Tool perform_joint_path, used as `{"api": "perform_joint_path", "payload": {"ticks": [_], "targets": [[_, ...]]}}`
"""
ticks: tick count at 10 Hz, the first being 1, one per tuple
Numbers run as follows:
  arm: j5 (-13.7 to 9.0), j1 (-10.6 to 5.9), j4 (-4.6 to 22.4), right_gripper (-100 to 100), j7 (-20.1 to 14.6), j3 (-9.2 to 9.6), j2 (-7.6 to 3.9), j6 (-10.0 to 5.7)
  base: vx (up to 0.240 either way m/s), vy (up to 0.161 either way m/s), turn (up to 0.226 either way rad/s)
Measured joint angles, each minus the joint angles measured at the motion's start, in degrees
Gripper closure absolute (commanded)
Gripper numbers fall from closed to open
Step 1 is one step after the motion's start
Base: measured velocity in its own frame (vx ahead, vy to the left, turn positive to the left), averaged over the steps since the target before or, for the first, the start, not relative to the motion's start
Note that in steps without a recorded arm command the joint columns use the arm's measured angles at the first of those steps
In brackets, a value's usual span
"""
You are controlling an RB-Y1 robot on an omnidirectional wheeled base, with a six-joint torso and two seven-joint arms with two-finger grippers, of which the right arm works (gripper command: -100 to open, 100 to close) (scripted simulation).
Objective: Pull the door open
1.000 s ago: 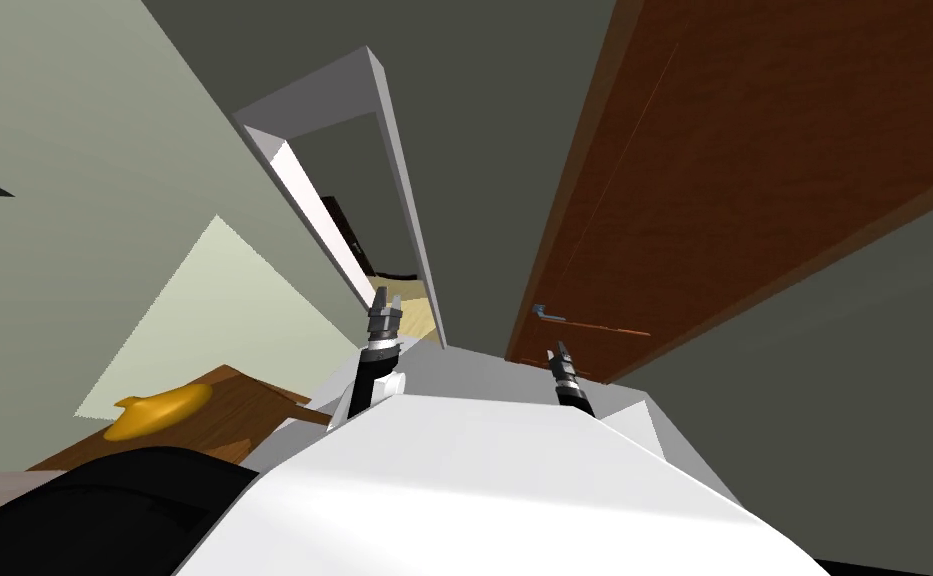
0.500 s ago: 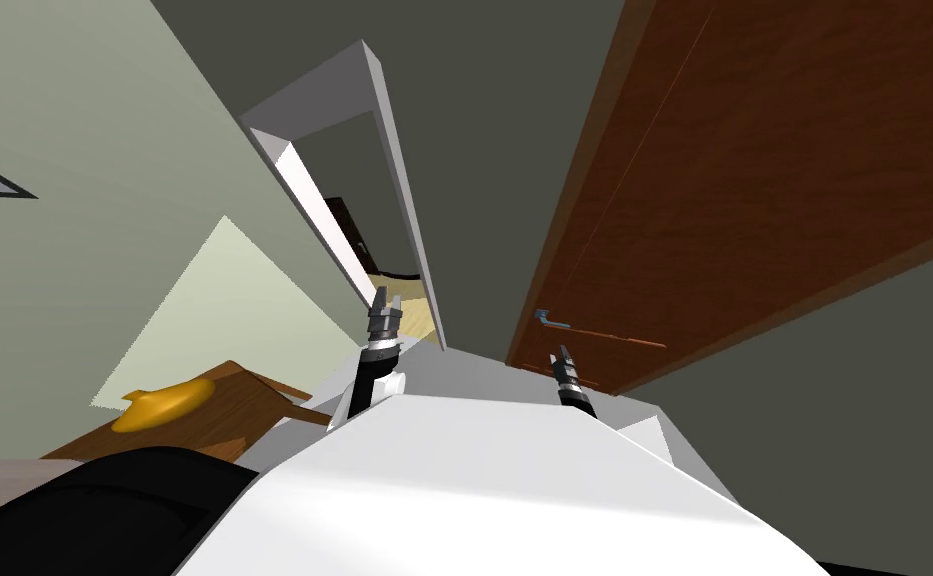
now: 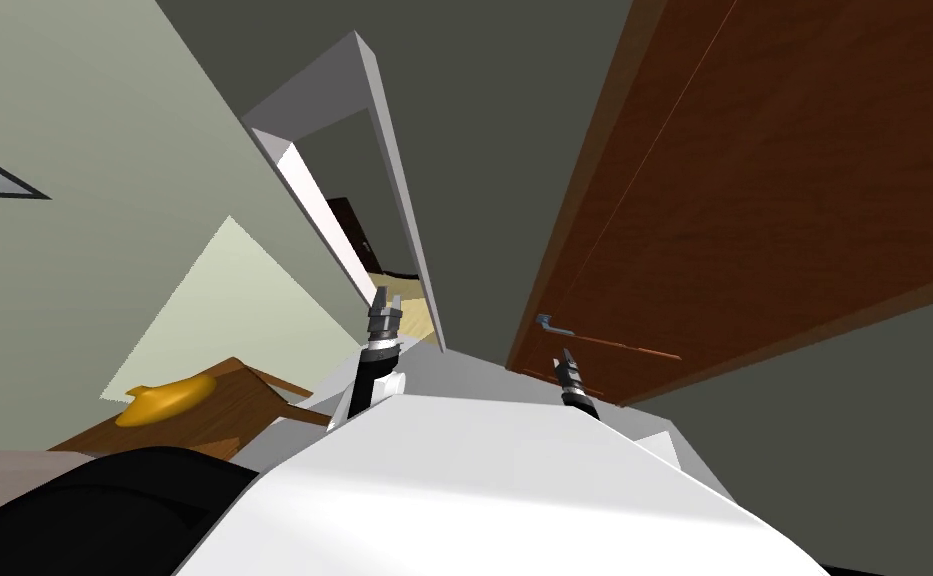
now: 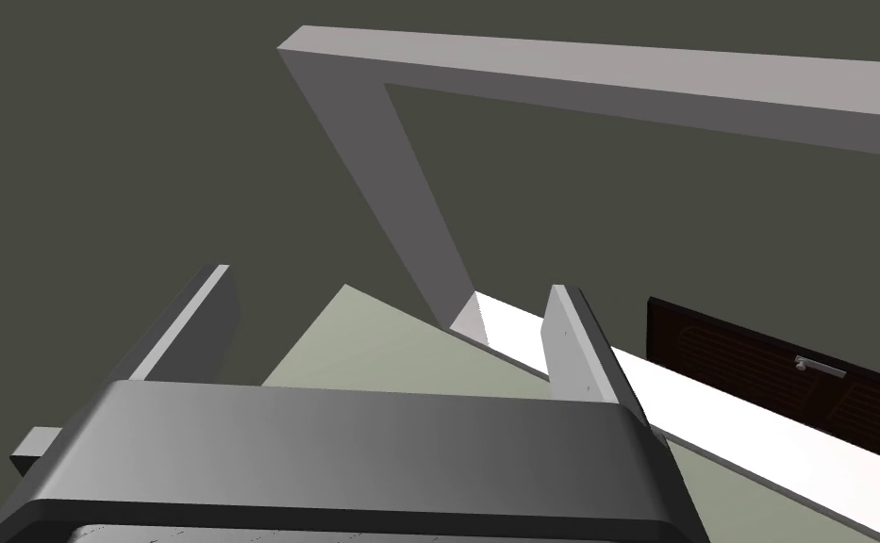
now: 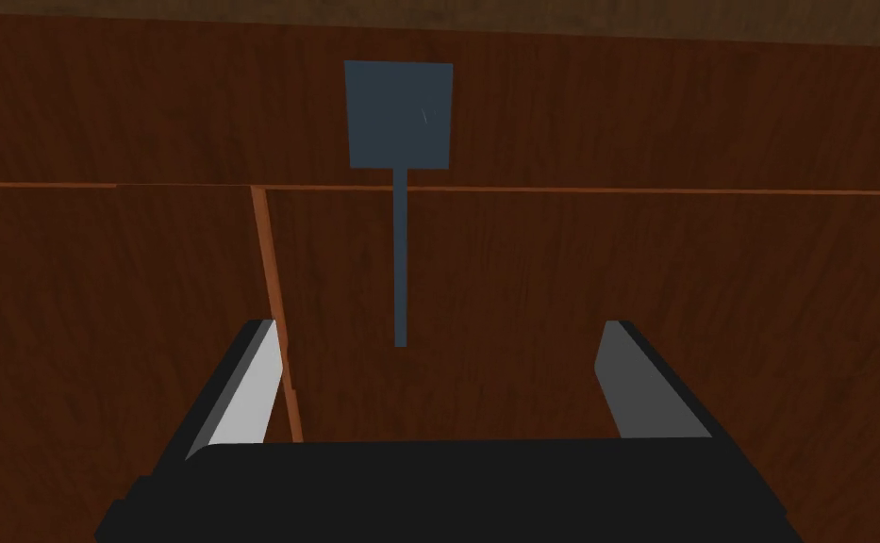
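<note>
Dark grey-green walls close in on you here, and the brown wood-grain door (image 3: pixel 754 180) stands to your right, running up and away from the robot. Its blue-grey handle (image 3: pixel 551 322) sits low on the door, near the edge closest to you. In the right wrist view the handle (image 5: pixel 398 189) shows as a square plate with a thin lever pointing back toward the hand.

Your right end effector (image 3: pixel 565 357) is just in front of the door, below the handle. It is spread wide and holds nothing. Seen from the wrist, the right end effector (image 5: pixel 438 325) faces the door panel squarely. The lever's tip lines up between the two fingers, a little nearer one of them, and touches neither.

Your left end effector (image 3: pixel 386 297) is raised well apart from the door, toward a white door frame (image 3: pixel 394 180) in the wall ahead. It too is wide open and empty (image 4: pixel 389 281). Through that frame you can see a second dark door (image 4: pixel 758 363).

Further to your left, a wooden counter (image 3: pixel 239 385) carries a yellow object (image 3: pixel 166 397).
</note>
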Motion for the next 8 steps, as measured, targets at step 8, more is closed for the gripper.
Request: {"api": "perform_joint_path", "payload": {"ticks": [8], "targets": [[-0.8, -1.50, 4.0, -100, -0.5, -1.02, -0.22, -1.06, 0.166, -0.064, 0.052]]}}
